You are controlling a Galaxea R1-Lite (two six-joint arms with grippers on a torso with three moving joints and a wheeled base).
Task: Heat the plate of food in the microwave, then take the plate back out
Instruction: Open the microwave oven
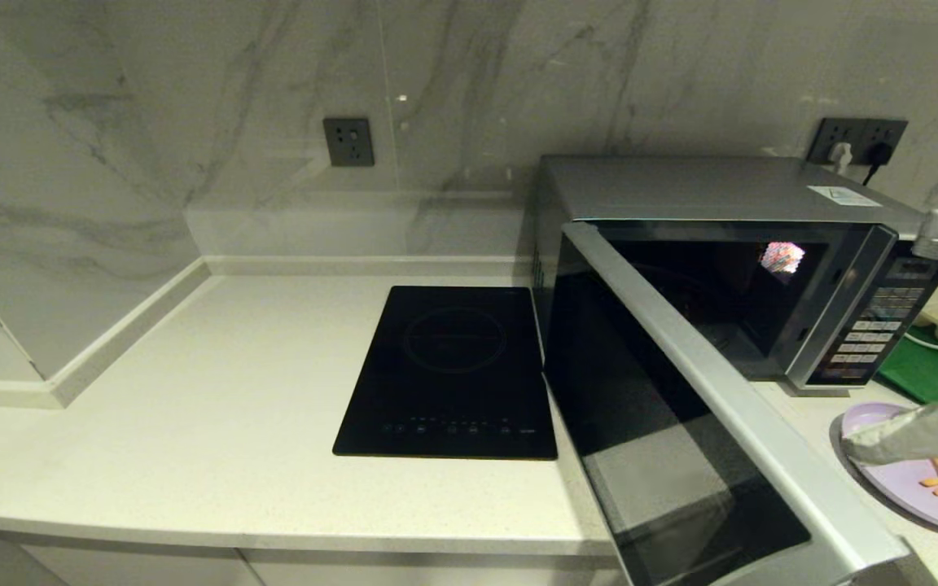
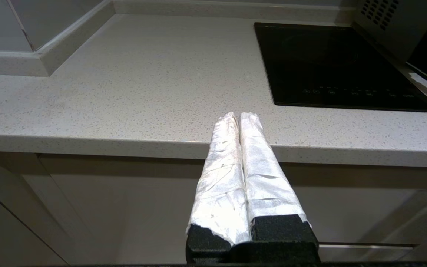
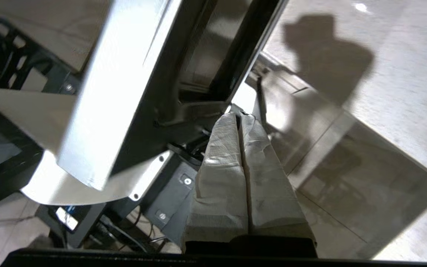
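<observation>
Head view: the microwave (image 1: 729, 268) stands on the pale counter (image 1: 192, 423) against the marble wall, right of the black induction cooktop (image 1: 449, 374). Its door (image 1: 681, 431) is swung wide open toward the camera, the dark glass panel and silver handle strip reaching past the counter's front edge. The cavity is dark, with one small bright reflection on its back wall; no plate shows inside it.

The plate of food (image 1: 917, 476) sits on the counter just right of the open door, in front of the microwave's button panel (image 1: 876, 338). Orange-yellow sticks lie on its near side. A green tray (image 1: 929, 370) lies behind the plate, beside the microwave.

The right gripper (image 1: 913, 431) is at the far right edge of this view, its wrapped fingers lying over the plate's far rim; they are well above it and do not touch it. In the right wrist view, the right gripper (image 3: 241, 118) has its two fingers pressed flat together with nothing between them, next to the edge of the open door.

In the left wrist view, the left gripper (image 2: 239, 116) is likewise clenched on nothing. It is parked low at the counter's front edge, left of the cooktop.
</observation>
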